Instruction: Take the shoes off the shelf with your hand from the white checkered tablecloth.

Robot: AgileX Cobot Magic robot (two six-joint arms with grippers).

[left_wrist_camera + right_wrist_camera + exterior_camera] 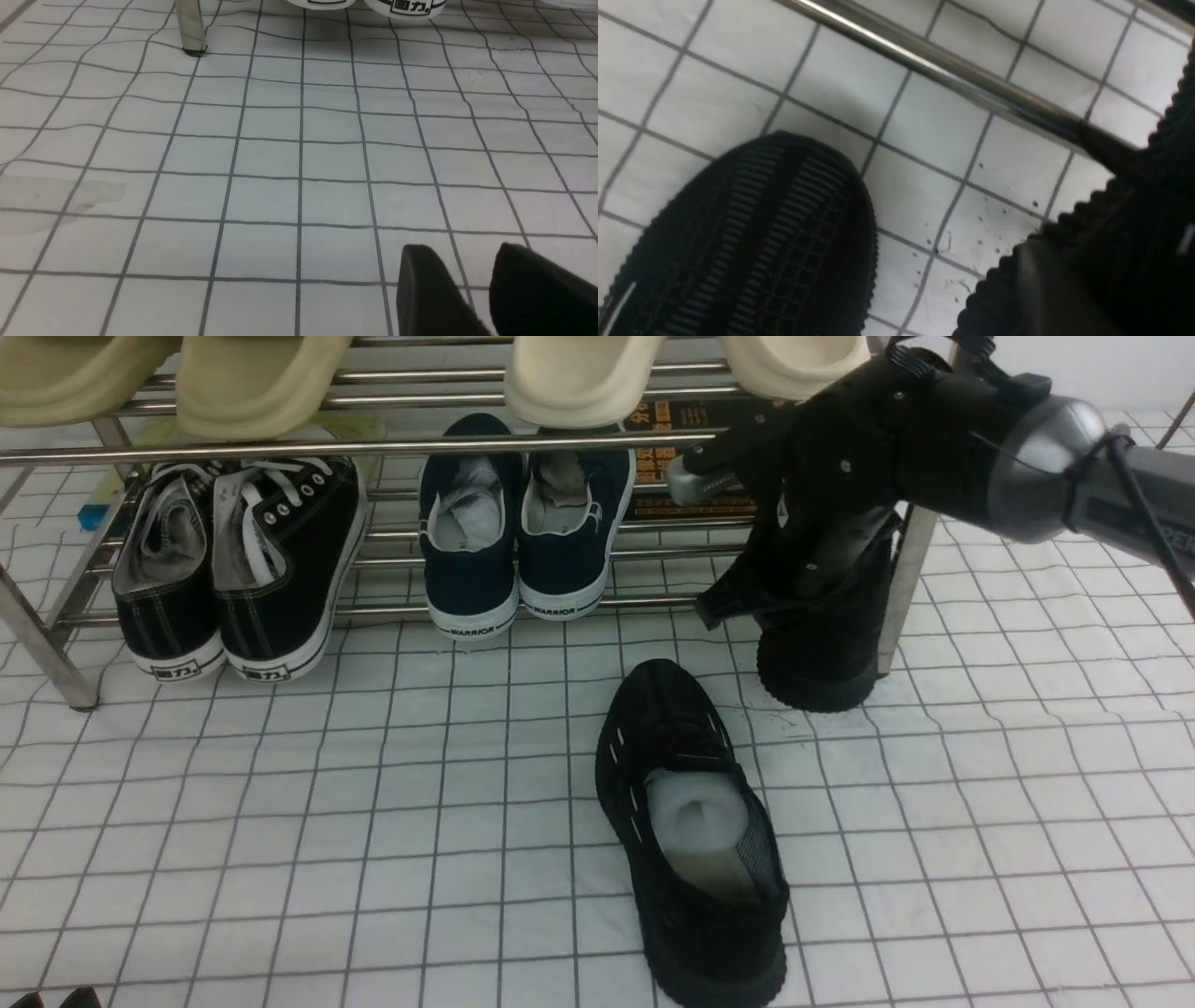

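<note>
Showing my left gripper parted, empty. Right gripper sits at the far black shoe; I cannot tell its grip.

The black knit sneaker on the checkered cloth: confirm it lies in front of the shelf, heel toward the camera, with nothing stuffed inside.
Wrong on one point. The front view shows white paper stuffing in the black knit sneaker. The rest holds: it lies on the checkered cloth in front of the shelf, heel toward the camera.
</note>
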